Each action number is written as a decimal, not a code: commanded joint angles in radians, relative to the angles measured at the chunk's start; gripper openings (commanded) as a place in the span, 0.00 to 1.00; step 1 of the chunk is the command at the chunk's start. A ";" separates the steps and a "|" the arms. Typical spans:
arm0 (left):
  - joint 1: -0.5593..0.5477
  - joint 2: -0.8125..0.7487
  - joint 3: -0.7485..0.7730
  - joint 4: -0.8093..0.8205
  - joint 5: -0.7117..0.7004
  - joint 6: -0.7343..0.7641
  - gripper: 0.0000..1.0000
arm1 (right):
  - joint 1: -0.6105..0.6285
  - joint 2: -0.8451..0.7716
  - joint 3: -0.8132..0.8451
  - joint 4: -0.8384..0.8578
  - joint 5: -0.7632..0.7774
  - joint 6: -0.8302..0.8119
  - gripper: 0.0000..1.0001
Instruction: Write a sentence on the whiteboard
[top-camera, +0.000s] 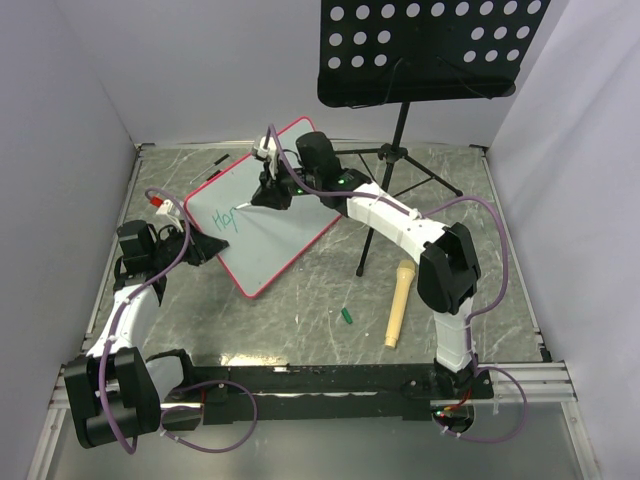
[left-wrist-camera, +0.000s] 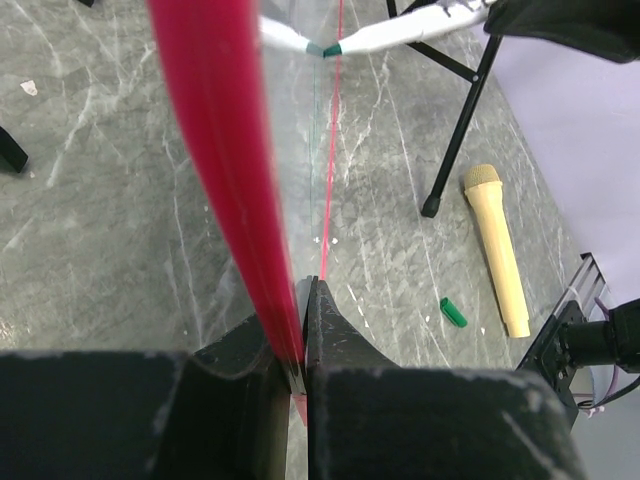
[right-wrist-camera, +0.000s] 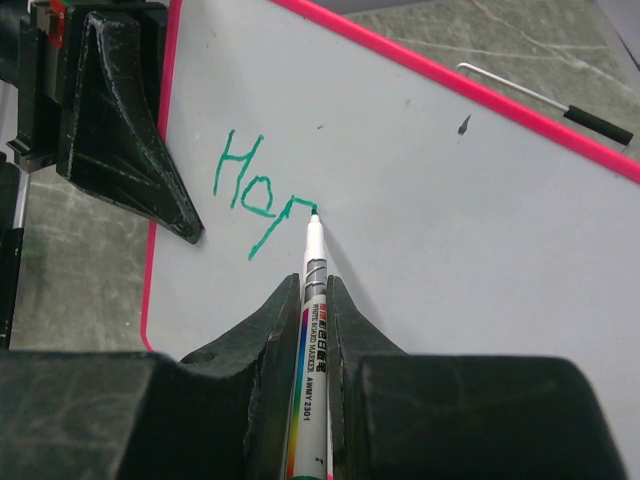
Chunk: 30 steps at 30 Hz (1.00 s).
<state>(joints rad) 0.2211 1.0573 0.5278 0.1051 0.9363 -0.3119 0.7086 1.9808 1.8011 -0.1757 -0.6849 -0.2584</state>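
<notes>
Grey marbled tabletop (top-camera: 300, 335) between pale walls fills the overhead view. In the right wrist view, the right gripper (right-wrist-camera: 312, 288) sits at bottom centre, its jaws closed around a whiteboard marker (right-wrist-camera: 306, 350) that points up the frame. The marker's green tip touches the whiteboard (right-wrist-camera: 450, 200) at the top of the third letter. Just up and left of that tip stands the sentence (right-wrist-camera: 255, 190), of which only the teal letters "Ha" and part of a third are written, close to the board's left edge.

The left gripper (left-wrist-camera: 303, 300) is pinched shut on the board's pink-red frame, and its wrist camera sees the board edge-on, rising toward the top of the frame. From above, the board lies diagonally at centre left, with the left gripper at its lower left edge and the right gripper over its upper middle.

Lower right of the board lie a small green cap (top-camera: 346, 316) and a beige microphone (top-camera: 398, 302). A black perforated music stand (top-camera: 430, 50) fills the upper right.
</notes>
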 joint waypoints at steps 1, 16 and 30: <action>-0.005 -0.011 0.031 0.045 -0.022 0.062 0.01 | -0.009 -0.037 -0.040 0.033 0.030 -0.018 0.00; -0.005 -0.011 0.029 0.048 -0.019 0.060 0.01 | 0.015 -0.056 -0.060 0.039 -0.004 0.002 0.00; -0.005 -0.014 0.031 0.048 -0.016 0.060 0.01 | 0.035 -0.051 -0.029 0.030 0.001 0.011 0.00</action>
<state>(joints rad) 0.2222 1.0576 0.5278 0.0937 0.9276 -0.3199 0.7361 1.9656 1.7401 -0.1658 -0.6998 -0.2470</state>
